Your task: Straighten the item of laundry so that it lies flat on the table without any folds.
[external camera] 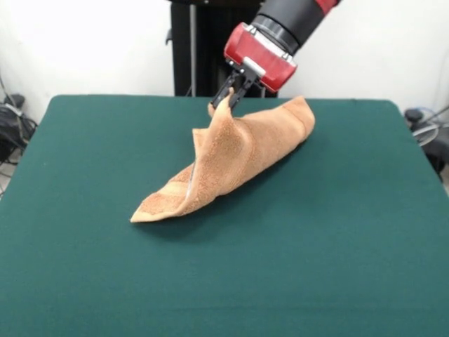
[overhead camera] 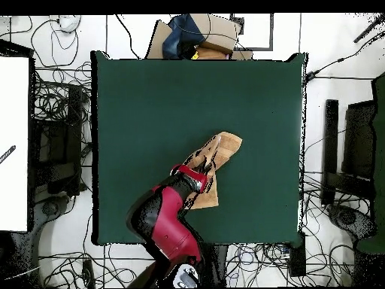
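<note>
The light orange-tan towel (external camera: 231, 158) is folded over on itself and lifted at one corner into a peak, its lower end resting on the dark green table (external camera: 337, 246). My gripper (external camera: 226, 100) is shut on that raised corner, holding it above the middle of the table. In the overhead view the towel (overhead camera: 222, 147) lies diagonally right of centre, and the red gripper (overhead camera: 201, 167) with the arm covers its lower part. The white label shows at the folded edge.
Black pedestal (external camera: 203, 42) stands behind the table's far edge. Cables and equipment lie on the floor around the table (overhead camera: 53, 113). Boxes (overhead camera: 203, 34) sit beyond the far edge in the overhead view.
</note>
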Robot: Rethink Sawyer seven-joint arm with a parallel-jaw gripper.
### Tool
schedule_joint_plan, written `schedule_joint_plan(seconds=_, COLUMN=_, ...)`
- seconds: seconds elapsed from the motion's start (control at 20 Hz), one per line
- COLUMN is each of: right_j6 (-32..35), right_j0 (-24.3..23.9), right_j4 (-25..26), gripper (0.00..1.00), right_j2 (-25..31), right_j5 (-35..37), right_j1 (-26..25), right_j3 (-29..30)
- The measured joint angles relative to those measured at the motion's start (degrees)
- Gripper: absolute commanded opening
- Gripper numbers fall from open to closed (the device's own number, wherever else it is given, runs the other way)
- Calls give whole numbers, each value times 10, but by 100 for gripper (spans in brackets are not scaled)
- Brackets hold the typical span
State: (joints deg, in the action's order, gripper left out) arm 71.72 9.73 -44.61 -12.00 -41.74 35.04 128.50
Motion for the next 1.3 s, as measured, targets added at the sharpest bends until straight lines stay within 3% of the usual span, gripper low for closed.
schedule_joint_plan(seconds=0.4, right_j6=0, right_j0=5, right_j4=-16, gripper=0, right_j2=-14, right_j5=0, right_j1=-17, right_j3=-2)
schedule_joint_plan(seconds=1.3, right_j6=0, right_j0=6, right_j4=11, gripper=0, right_j2=-17, right_j5=-3, right_j1=-70, right_j3=-6)
